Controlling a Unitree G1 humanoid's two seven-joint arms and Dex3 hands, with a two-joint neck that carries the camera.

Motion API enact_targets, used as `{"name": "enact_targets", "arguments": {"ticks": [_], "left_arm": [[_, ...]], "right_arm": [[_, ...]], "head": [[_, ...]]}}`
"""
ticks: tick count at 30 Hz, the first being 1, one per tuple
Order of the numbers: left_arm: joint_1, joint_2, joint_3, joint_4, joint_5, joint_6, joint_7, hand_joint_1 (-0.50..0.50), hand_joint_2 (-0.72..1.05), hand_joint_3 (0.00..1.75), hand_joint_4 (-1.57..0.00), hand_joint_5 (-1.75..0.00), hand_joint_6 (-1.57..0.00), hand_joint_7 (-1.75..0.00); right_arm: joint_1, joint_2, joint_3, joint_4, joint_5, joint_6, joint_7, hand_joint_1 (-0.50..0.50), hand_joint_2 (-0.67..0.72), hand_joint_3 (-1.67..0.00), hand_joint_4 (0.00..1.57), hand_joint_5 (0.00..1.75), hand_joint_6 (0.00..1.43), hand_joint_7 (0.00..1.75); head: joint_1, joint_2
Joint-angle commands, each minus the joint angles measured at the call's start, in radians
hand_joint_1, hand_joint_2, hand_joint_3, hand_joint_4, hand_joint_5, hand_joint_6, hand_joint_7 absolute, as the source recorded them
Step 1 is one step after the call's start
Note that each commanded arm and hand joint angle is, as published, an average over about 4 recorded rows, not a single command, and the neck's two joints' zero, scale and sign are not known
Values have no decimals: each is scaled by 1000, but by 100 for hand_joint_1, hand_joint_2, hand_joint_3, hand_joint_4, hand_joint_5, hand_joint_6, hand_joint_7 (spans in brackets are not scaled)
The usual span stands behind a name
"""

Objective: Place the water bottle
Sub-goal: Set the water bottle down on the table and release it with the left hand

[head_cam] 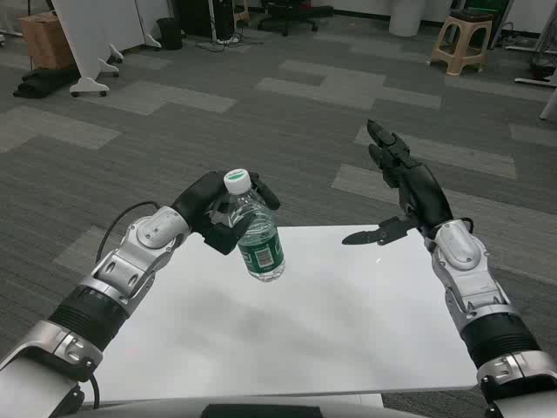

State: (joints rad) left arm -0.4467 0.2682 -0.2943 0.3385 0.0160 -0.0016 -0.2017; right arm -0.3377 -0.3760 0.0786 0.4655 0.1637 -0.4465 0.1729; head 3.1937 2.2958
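Left hand (218, 212) grips water bottle (255, 233) nearly upright, cap up; right hand (402, 187) spread, holding nothing.

An office or lab: grey carpet tiles (287, 87), rolling partition (96, 35), office chair (287, 13)

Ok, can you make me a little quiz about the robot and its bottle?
1. True or false: the water bottle is standing upright on the white table.
2. Which hand holds the bottle? A) the left hand B) the right hand C) both hands
3. Fill in: the bottle's cap is white and its label is ____.

Key:
1. False. The bottle is tilted and held up over the table's far edge.
2. A. The left hand's fingers wrap round the bottle near its neck; the right hand is apart from it, fingers spread, holding nothing.
3. Green.
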Motion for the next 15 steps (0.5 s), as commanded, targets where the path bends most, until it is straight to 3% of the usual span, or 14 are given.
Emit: {"name": "enact_targets", "arguments": {"ticks": [1, 15], "left_arm": [[1, -4, 4, -18, 6, -12, 2, -50, 105, 175, -157, -175, -141, -175], [2, -9, 4, -19, 27, -14, 2, -50, 105, 175, -157, -175, -141, -175]], "right_arm": [[2, -3, -3, -7, 11, -2, -3, -29, -10, -24, 0, 0, 0, 0], [2, -3, -3, -8, 11, -3, -3, -29, -10, -24, 0, 0, 0, 0]], "head": [[-7, 5], [-9, 3]]}}
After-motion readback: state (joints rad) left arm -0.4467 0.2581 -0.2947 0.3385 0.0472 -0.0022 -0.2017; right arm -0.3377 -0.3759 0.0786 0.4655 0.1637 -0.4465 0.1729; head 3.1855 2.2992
